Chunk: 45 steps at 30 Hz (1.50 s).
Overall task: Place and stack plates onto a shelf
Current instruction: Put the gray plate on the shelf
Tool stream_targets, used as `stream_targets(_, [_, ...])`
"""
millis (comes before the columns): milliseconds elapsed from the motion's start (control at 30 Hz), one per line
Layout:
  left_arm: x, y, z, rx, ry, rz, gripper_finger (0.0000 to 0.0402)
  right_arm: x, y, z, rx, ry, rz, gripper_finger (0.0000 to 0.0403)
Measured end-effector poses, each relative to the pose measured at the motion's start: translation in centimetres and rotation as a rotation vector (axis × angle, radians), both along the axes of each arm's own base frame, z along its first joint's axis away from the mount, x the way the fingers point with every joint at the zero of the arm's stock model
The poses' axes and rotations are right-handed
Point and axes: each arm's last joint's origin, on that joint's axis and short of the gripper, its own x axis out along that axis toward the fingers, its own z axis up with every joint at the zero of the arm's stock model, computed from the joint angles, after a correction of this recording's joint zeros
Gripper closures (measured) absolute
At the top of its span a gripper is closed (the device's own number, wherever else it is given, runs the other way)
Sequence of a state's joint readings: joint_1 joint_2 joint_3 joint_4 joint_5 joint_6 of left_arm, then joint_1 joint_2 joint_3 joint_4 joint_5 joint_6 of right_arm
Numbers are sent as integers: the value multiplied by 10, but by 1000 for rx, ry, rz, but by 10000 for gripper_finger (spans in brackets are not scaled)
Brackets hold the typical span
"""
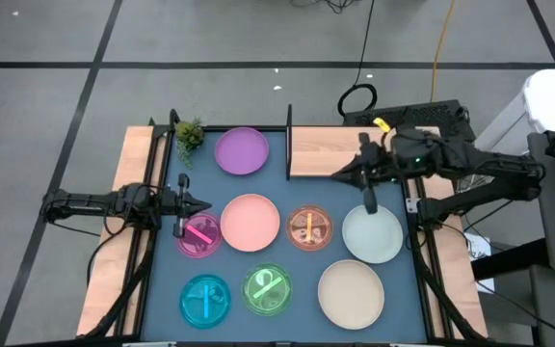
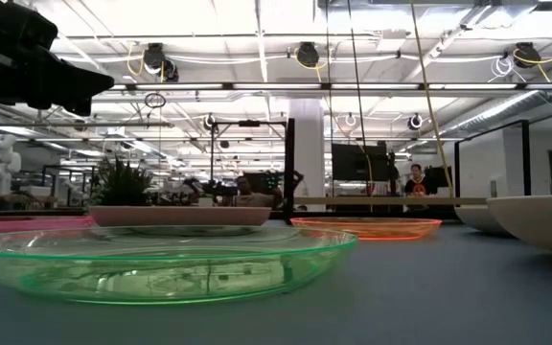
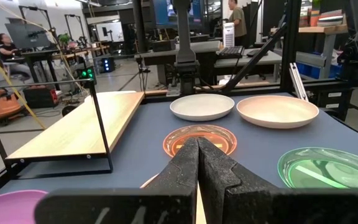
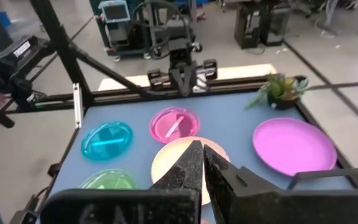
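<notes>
- Left end effector (image 1: 205,204): fingers pressed shut, nothing held, at left middle of high view over the rim of the magenta plate (image 1: 198,234); arm stretched level in from the left edge.
- Left wrist view: its closed fingers (image 3: 199,168) meet in a point, aimed at the orange-brown plate (image 3: 199,139).
- Right end effector (image 1: 337,174): also shut and empty, upper right of centre in high view, tip just in front of the shelf (image 1: 330,151); arm reaches in from the right edge, folded at the elbow.
- Right wrist view: shut fingers (image 4: 199,168) over the pink plate (image 4: 166,158).
- Shelf: light-wood board at the table's (image 1: 287,207) top right, black upright on its left end, no plate on it.
- Plates in high view: purple plate (image 1: 242,151) top centre, pink plate (image 1: 250,221) centre, orange-brown plate (image 1: 309,227) just right of it, pale mint-white plate (image 1: 373,234) right, cream plate (image 1: 351,293) lower right, green plate (image 1: 269,289) and cyan plate (image 1: 205,298) along the bottom.
- Small potted plant (image 1: 189,134) at upper left of the table, beside the purple plate.
- Writing: a white label on the dark arm at upper left of right wrist view, too small to read; no other legible text.
- Only low view shows plate profiles: green plate (image 2: 161,259) fills the foreground, orange-brown plate (image 2: 366,227) behind at right.
- Only left wrist view shows the shelf (image 3: 79,130) raised on thin black legs; people in the room beyond.
</notes>
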<state>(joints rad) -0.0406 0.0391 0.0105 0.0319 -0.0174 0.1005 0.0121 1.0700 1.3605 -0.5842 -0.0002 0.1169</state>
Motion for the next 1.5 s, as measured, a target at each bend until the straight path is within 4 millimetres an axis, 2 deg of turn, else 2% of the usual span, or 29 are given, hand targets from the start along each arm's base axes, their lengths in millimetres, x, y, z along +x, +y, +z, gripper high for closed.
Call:
stream_targets(133, [0,0,0,0,-1,0,398,12,6,-9,0,52,26,403])
stream_targets(300, [0,0,0,0,0,0,398,17,14,-15,27,90,46,403])
stream_targets(500, [0,0,0,0,-1,0,398,18,20,-19,57,129,52,403])
stream_targets(767, [0,0,1,0,-4,0,398,17,18,-29,29,172,-22,403])
stream_targets(1000, [0,1,8,-42,-83,48,398,18,18,-35,49,193,-30,403])
stream_targets(1133, [-2,3,19,-121,-185,98,398,18,18,-35,50,192,-30,403])
stream_targets(1233, [-4,4,36,-122,-209,104,398,18,18,-35,50,192,-30,403])
stream_targets(1500, [-1,4,106,-72,-46,150,398,17,18,-36,47,211,-31,403])
